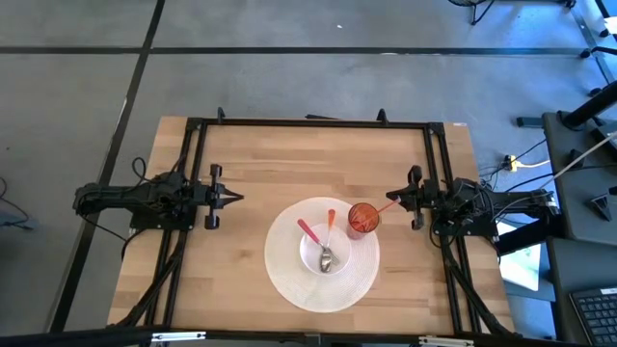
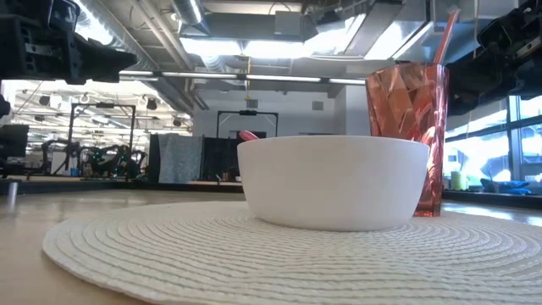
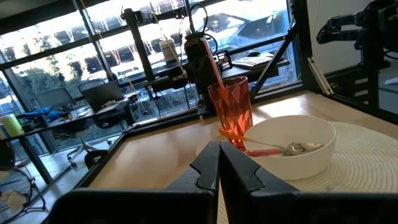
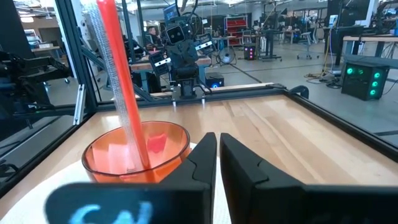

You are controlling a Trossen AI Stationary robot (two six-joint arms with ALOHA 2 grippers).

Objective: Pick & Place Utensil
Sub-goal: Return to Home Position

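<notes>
A white bowl (image 1: 323,256) (image 2: 334,182) stands on a round white woven placemat (image 1: 287,280). Two spoons lie in the bowl, one with a pink handle (image 1: 308,231) and one with an orange handle (image 1: 330,223); their handles lean on its rim. A red faceted cup (image 1: 363,219) (image 4: 137,149) stands on the mat's right edge. A red straw (image 1: 384,206) (image 4: 119,87) in it leans toward my right gripper. My left gripper (image 1: 239,197) (image 3: 219,167) is shut, left of the mat. My right gripper (image 1: 395,200) (image 4: 217,155) is shut just right of the cup, with the straw beside it.
A black frame (image 1: 308,122) runs around the wooden table top, with rails along both sides under the arms. Bare wood (image 1: 308,164) lies between the mat and the far rail and between my left gripper and the mat.
</notes>
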